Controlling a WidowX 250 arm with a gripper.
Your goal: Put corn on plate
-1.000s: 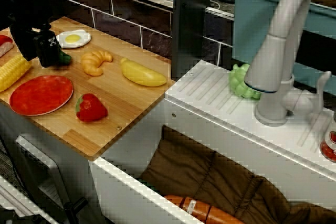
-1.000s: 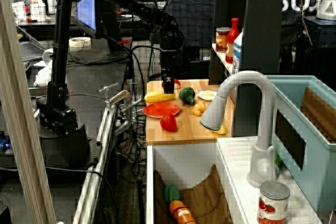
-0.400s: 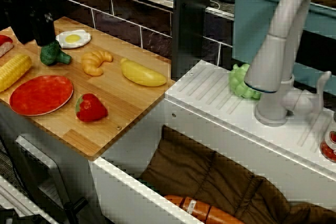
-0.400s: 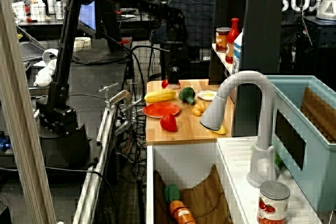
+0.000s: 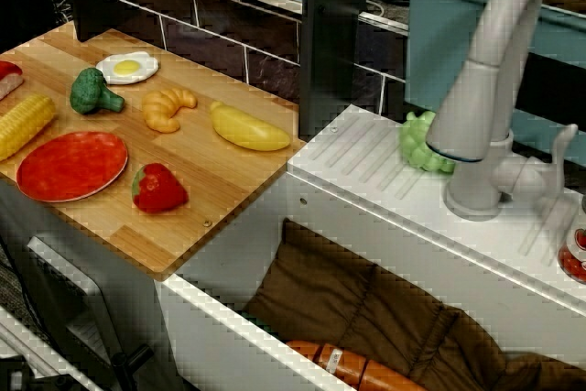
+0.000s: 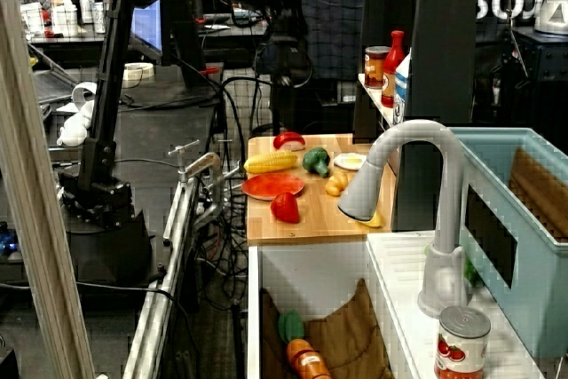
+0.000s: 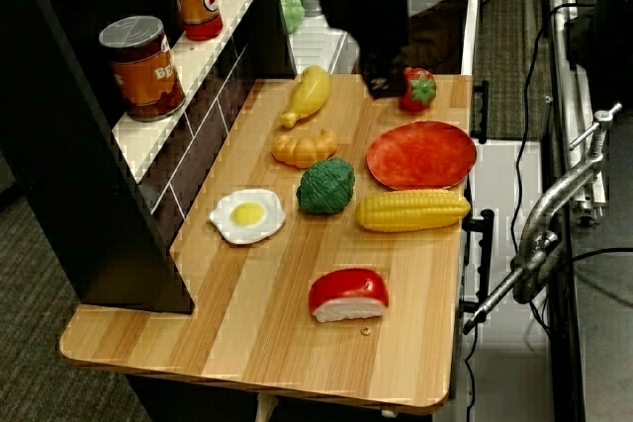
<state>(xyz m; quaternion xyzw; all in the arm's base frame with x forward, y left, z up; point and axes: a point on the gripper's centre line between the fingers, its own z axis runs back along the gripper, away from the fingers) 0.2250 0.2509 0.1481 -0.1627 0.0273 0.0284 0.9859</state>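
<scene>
The yellow ridged corn (image 7: 412, 211) lies on the wooden board beside the red-orange plate (image 7: 421, 154), close to its rim and not on it. In the close view from the sink side, the corn (image 5: 20, 125) is at the left edge, just past the plate (image 5: 71, 165). The long side view shows corn (image 6: 270, 162) and plate (image 6: 272, 186) far below the raised arm. My gripper (image 7: 380, 84) is a dark mass hanging high over the board in the overhead view. It holds nothing that I can see, and its jaws are too dark to read. The close view does not show it.
On the board lie a broccoli (image 7: 326, 186), fried egg (image 7: 247, 215), croissant (image 7: 305, 147), yellow banana toy (image 7: 309, 94), strawberry (image 7: 417, 89) and a red-and-white piece (image 7: 347, 294). A shelf with a can (image 7: 145, 66) runs along the back. A grey faucet (image 5: 485, 89) stands over the sink.
The gripper was low at the broccoli next to the corn. It has since lifted straight up and left the close view. The broccoli, corn and plate lie where they were.
</scene>
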